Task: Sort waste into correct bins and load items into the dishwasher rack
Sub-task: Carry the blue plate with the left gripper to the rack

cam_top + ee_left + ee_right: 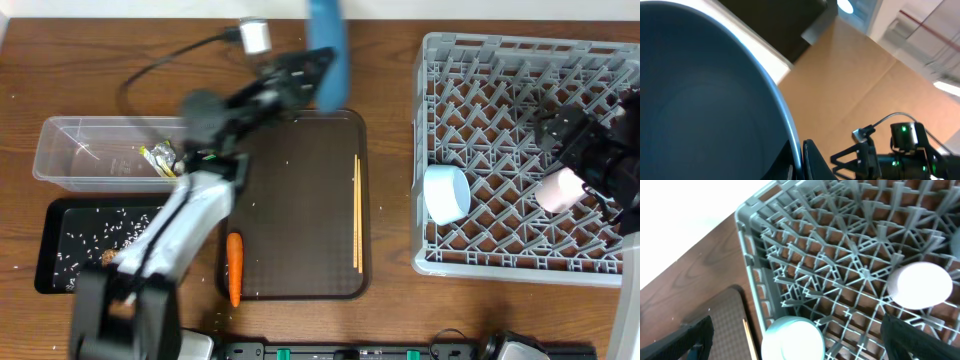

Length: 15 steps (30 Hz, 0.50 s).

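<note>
Grey lattice rack (520, 42); blue plate (327, 45); orange carrot (234, 268); pink cup (558, 190).

**Arm status: left arm gripping, right arm free**
You are reaching the left arm (190, 215) from the near table edge diagonally toward the far side. The left gripper (312, 78) is clamping its fingers (812, 162) tight on the rim of the big blue plate (326, 45). You are posing the right arm (628, 270) along the right side, and the right gripper (578, 150) is pointing downward, jaws spread wide, gripping nothing.
</note>
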Each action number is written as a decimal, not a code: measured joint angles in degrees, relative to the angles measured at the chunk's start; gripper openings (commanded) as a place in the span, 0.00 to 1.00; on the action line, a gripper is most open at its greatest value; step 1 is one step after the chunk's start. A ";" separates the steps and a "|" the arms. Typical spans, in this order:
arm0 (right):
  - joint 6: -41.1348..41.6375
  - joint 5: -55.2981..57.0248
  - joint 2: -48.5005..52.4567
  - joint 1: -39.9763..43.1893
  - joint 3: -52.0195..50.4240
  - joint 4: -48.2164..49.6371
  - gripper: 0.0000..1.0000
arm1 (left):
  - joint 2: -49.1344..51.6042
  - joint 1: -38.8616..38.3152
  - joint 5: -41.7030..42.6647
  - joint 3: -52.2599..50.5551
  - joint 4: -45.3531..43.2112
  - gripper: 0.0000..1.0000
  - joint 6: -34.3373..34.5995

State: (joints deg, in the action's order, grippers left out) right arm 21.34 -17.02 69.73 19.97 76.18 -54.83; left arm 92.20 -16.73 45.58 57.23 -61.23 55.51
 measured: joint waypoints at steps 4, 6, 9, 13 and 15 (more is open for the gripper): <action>0.20 0.02 0.00 2.43 0.00 -1.11 0.99 | 10.88 -8.57 -3.23 8.15 -2.73 0.06 3.72; 0.35 0.37 0.00 3.32 0.00 -1.79 0.99 | 15.23 -11.78 -4.02 12.50 -3.23 0.06 5.01; 0.42 0.79 0.00 4.42 0.00 -2.89 0.99 | 20.85 -15.72 -4.52 18.56 -3.30 0.06 6.45; 0.59 1.46 0.02 5.53 0.00 -3.17 0.99 | 25.33 -18.67 -6.40 23.74 -3.34 0.06 7.52; 0.61 1.62 0.02 5.92 0.00 -3.19 0.99 | 26.34 -19.85 -8.39 24.68 -3.34 0.06 7.63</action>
State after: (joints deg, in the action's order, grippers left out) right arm 21.96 -15.40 69.76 25.89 76.18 -58.02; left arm 118.54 -36.58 37.19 81.91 -64.58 63.13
